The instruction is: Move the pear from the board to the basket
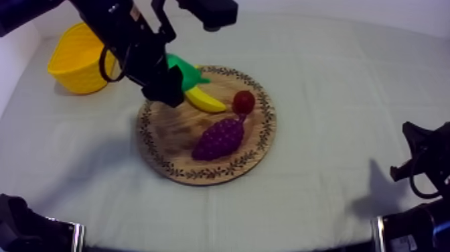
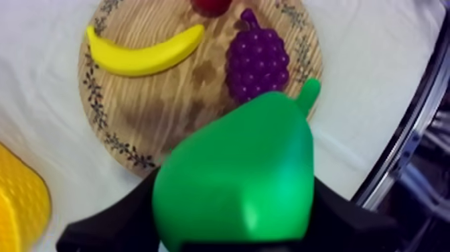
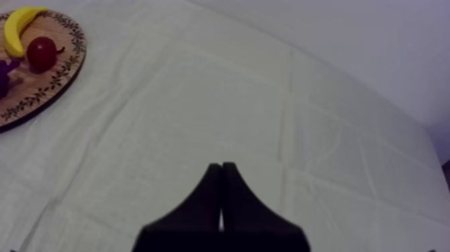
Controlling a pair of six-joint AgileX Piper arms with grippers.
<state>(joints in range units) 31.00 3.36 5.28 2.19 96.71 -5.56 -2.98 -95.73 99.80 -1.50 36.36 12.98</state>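
Gripping the pear by its broad sides, the left gripper pinches it between both fingers, stalk pointing away from the hand, raised over the rim of the board, presumably to clear it. Banana, grapes and small red fruit lie beyond the hand; the yellow basket waits off to its side. Well apart, the right gripper idles with fingers pressed together, out of the path.

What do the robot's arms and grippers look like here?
Both arms are black and blocky: left arm, right arm. The left gripper has two broad matte black fingers; the right gripper has the same, tapering toward the tips. Small pale labels that I can see on both.
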